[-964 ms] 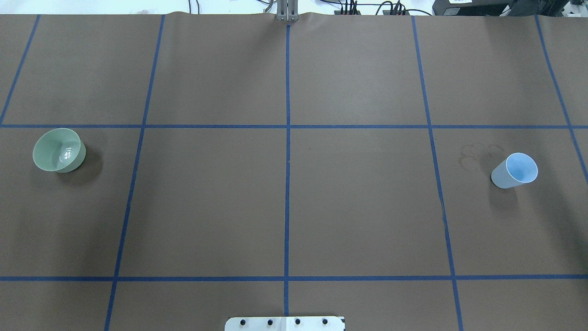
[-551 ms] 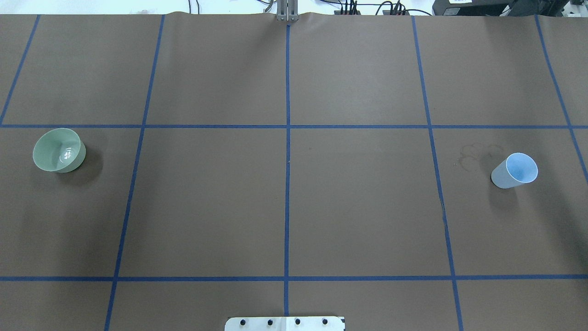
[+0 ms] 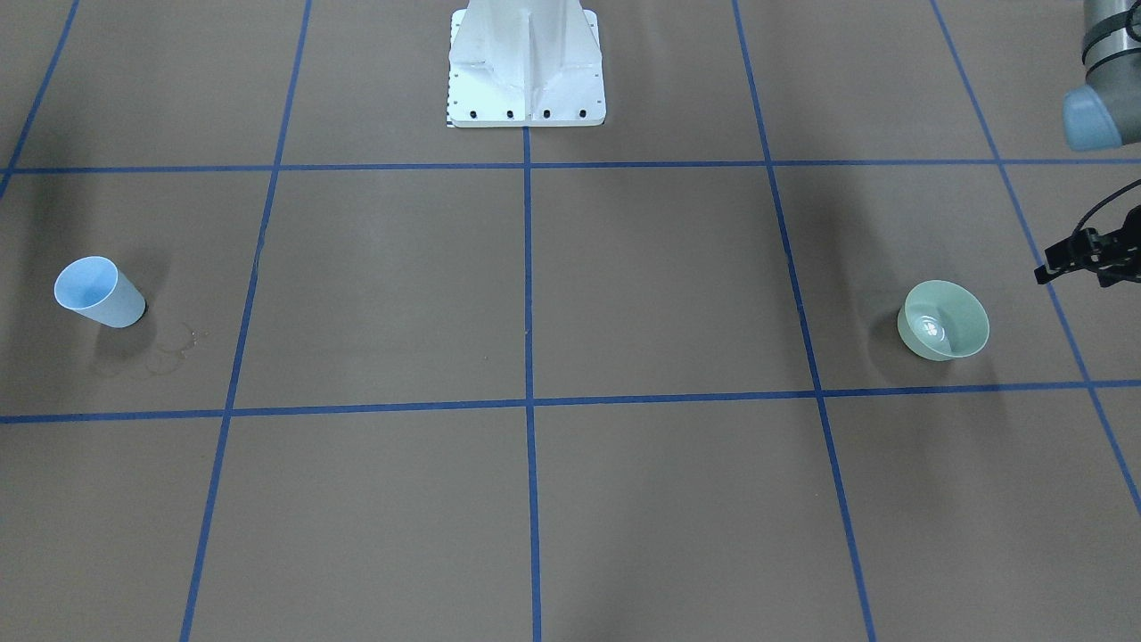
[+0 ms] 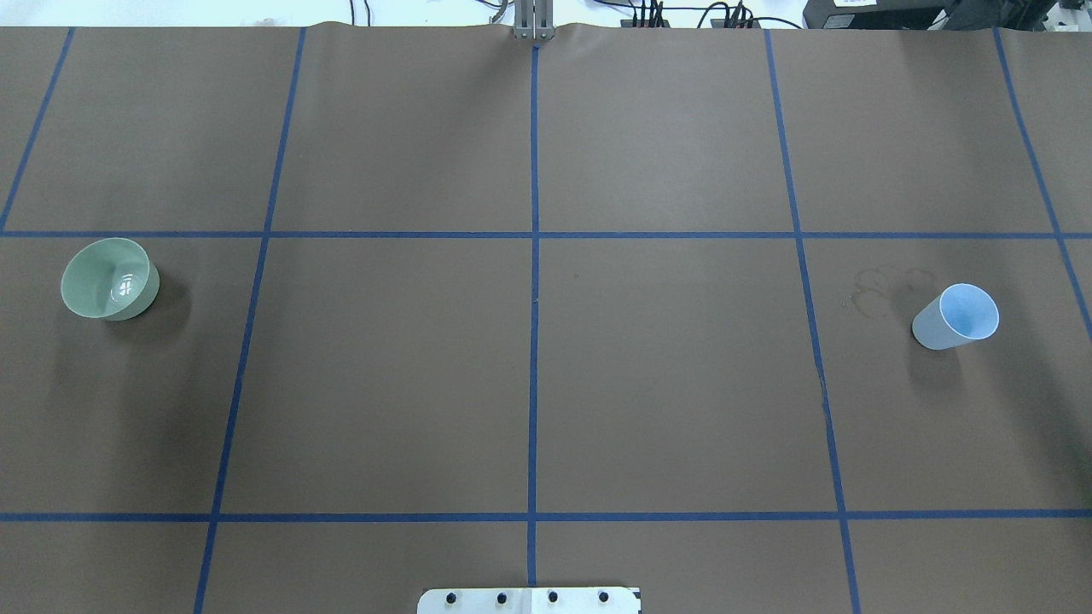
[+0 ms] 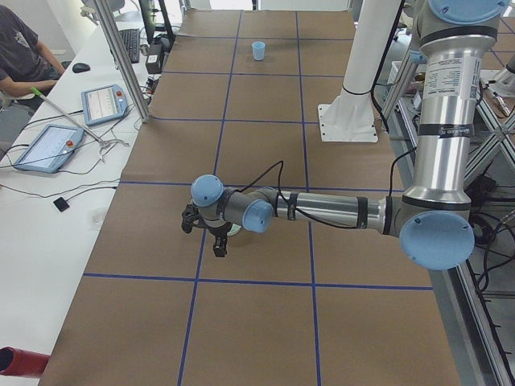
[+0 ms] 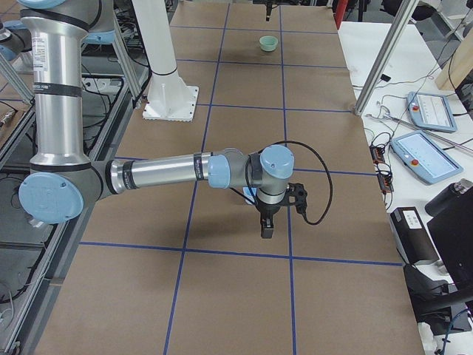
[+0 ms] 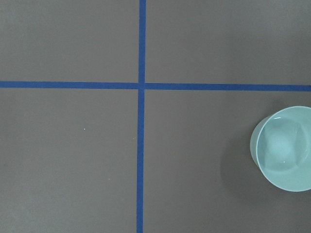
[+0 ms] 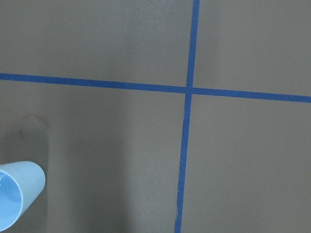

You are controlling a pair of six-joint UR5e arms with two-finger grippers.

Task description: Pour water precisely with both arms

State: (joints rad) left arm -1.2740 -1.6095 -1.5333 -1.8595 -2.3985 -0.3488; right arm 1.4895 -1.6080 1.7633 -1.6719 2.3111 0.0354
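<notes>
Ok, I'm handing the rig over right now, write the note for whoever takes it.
Left gripper: beside the bowl, not touching it, holding nothing; fingers open.
Right gripper: by the cup, not touching it, holding nothing; fingers open too.
Bowl on the robot's left, cup upright on its right, far apart.
Done: nothing grasped, no pour seen. A glint in the bowl may be water or a reflection.
Left: grasp both, bring them together, pour.
</notes>
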